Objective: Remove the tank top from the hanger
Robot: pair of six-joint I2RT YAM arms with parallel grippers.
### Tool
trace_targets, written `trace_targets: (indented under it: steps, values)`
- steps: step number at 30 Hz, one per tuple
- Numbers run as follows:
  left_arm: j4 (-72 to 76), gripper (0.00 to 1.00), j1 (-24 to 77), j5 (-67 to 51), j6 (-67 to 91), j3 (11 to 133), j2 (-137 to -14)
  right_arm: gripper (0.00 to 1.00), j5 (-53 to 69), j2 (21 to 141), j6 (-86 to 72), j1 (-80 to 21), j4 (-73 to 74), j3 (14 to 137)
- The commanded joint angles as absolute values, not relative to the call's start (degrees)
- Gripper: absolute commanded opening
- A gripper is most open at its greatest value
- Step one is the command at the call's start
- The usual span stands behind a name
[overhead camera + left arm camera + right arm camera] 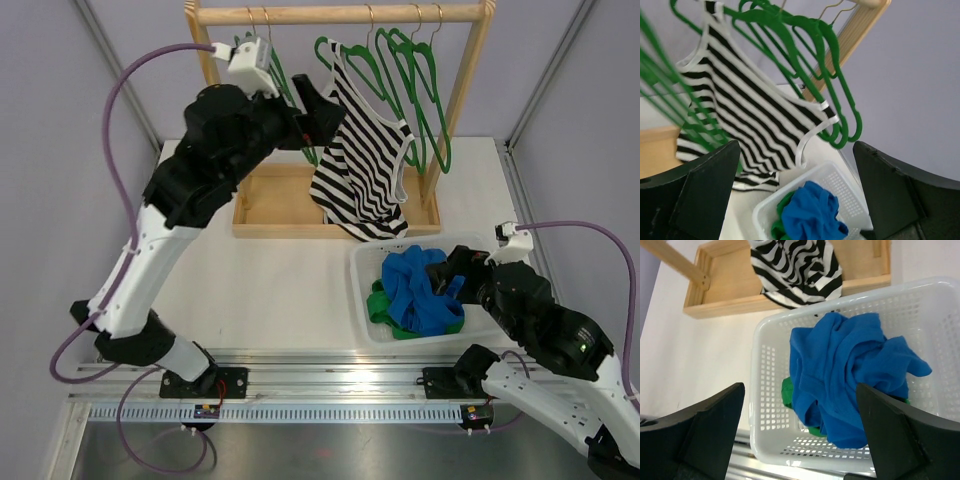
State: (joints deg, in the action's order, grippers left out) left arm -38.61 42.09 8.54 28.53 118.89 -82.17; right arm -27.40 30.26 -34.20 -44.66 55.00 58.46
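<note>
Black-and-white striped tank top (362, 150) hangs on a green hanger (322, 52) from the wooden rail (340, 14) at the bench's (280, 290) far edge, with the left pincer (796, 150) beside it, fingers apart. Right pincer (800, 387) — spread wide too — hovers over the white basket (765, 365) by the right edge.

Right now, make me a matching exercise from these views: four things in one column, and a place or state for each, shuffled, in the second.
Column one:
1 striped tank top
2 blue garment
3 empty hangers
4 right end effector

Column two:
A in the white basket
B open, facing the basket
C hanging from a green hanger
D bare on the wooden rail

Pairs: 1-C, 2-A, 3-D, 4-B.
</note>
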Motion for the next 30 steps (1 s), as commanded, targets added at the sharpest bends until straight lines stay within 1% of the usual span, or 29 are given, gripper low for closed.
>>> trace_targets:
  steps: [1, 4, 7, 9, 10, 11, 12, 16, 20, 21, 24, 25, 27, 28, 30]
  values:
    - [-36.74, 0.99, 44.64, 13.88, 26.54, 128.3, -91.8, 1.0, -19.96, 29.27, -32.08, -44.47, 51.15, 56.69]
    - [-33.59, 0.99, 46.05, 15.82, 26.02, 134.02, -98.67, 0.99, -16.89, 28.83, -33.04, -44.47, 50.89, 55.29]
    - [-28.41, 0.99, 46.32, 20.46, 26.28, 134.65, -102.46, 1.0, -14.07, 28.04, -33.48, -44.39, 50.19, 53.27]
    - [-24.89, 0.99, 46.41, 21.78, 25.32, 133.78, -104.14, 1.0, -12.93, 27.6, -33.92, -44.47, 49.84, 52.56]
    - [-19.91, 0.99, 46.49, 21.88, 24.44, 133.16, -105.02, 0.99, -11.53, 27.34, -34.1, -44.47, 49.05, 52.04]
    - [-18.04, 0.99, 46.58, 22.15, 23.91, 133.15, -106.07, 0.99, -10.64, 27.16, -34.1, -44.39, 48.61, 51.07]
    - [-16.8, 0.99, 46.58, 22.67, 22.86, 135.68, -109.22, 1.0, -9.76, 27.07, -34.28, -44.47, 48.26, 50.63]
    - [-18.2, 0.99, 46.76, 24.34, 21.1, 145.09, -117.94, 1.0, -6.6, 27.07, -34.63, -44.47, 46.85, 48.96]
    - [-17.49, 0.98, 46.84, 29.6, 18.03, 143.18, -119.36, 1.0, -5.19, 26.63, -34.8, -44.47, 46.5, 47.82]
    - [-17.58, 0.93, 46.85, 31.97, 17.32, 143.0, -119.53, 1.0, -4.84, 26.63, -34.72, -44.47, 46.41, 47.64]
    - [-19.42, 0.84, 46.93, 36.19, 14.86, 143.0, -119.88, 0.99, -4.48, 26.19, -34.63, -44.47, 46.06, 47.2]
    - [-20.12, 0.78, 47.11, 37.17, 14.24, 143.09, -119.53, 0.99, -4.48, 26.19, -34.54, -44.47, 45.79, 47.2]
    - [-20.39, 0.72, 47.28, 38.84, 11.96, 143.09, -119.01, 1.0, -4.48, 26.28, -34.28, -44.47, 45.53, 46.93]
    - [-20.65, 0.64, 47.55, 39.54, 11.34, 142.91, -118.66, 0.99, -4.48, 26.45, -34.28, -44.47, 45.18, 46.85]
    - [-20.83, 0.56, 47.64, 40.52, 9.41, 142.3, -117.69, 1.0, -4.13, 27.07, -34.19, -44.38, 44.56, 46.58]
